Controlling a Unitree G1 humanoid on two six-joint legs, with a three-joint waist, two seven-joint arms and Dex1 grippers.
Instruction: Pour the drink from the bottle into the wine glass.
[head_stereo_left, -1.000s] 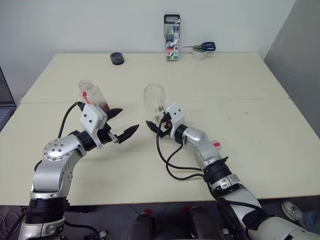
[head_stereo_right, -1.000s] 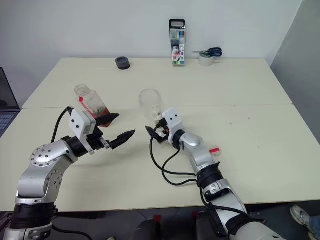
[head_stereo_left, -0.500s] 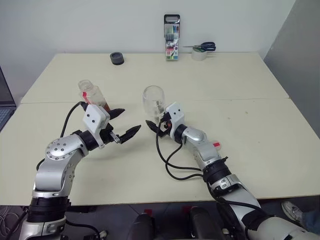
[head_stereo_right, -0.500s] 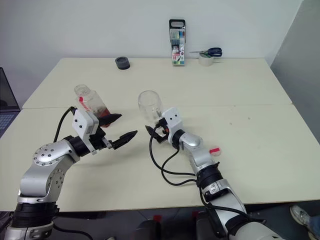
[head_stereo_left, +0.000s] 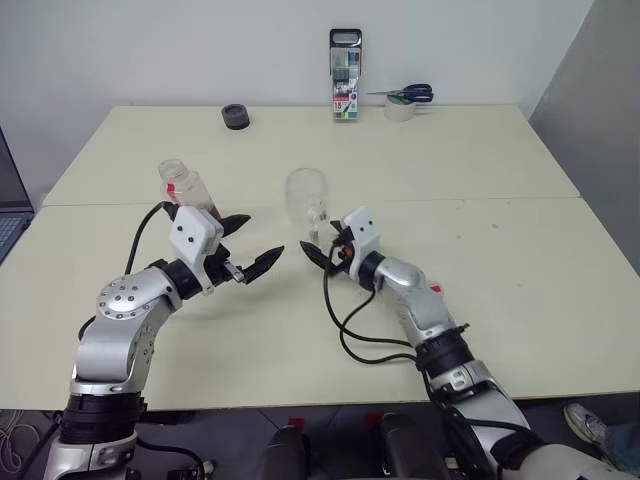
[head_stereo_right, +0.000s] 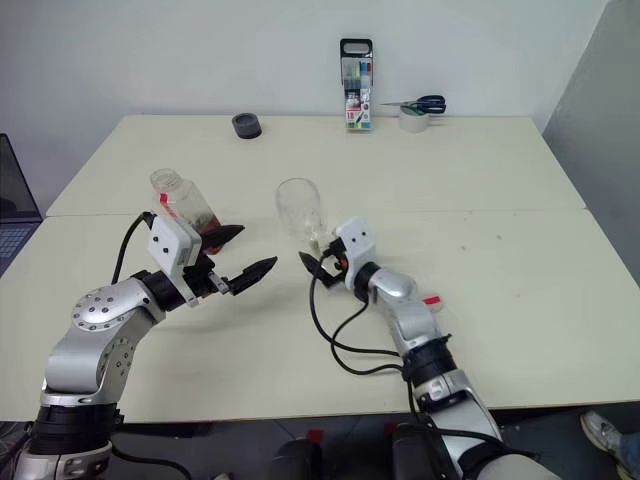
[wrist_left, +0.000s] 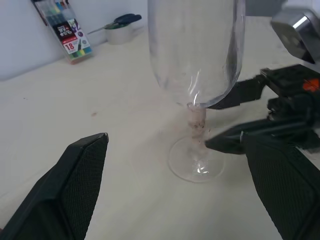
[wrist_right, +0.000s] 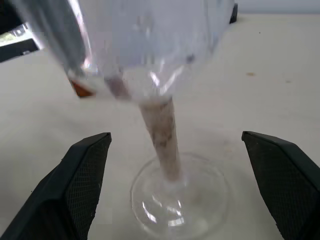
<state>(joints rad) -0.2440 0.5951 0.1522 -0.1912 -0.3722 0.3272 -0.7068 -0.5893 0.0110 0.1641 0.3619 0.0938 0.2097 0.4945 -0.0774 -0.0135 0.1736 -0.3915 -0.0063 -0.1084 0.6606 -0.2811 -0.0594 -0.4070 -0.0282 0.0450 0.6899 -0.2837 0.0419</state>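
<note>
1. Wine glass (head_stereo_right: 299, 212) stands upright on the table (head_stereo_right: 500, 200), held by neither end effector.
2. Right end effector (head_stereo_right: 315, 262) is spread, its fingers on either side of the glass's stem without touching it.
3. Left end effector (head_stereo_right: 240, 254) is spread and empty, left of the glass.
4. Bottle (head_stereo_right: 182, 206) stands upright behind the left end effector, farther left of the glass, uncapped.
5. Marker pack (head_stereo_right: 356, 71), scissors (head_stereo_right: 422, 103) and tape roll (head_stereo_right: 245, 125) lie well beyond the glass.

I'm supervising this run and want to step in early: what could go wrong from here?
The open right gripper sits beside the thin stem of the clear wine glass; a nudge could tip it. The small clear plastic bottle stands uncapped close behind the open left gripper, so a careless arm movement might knock it over.
</note>
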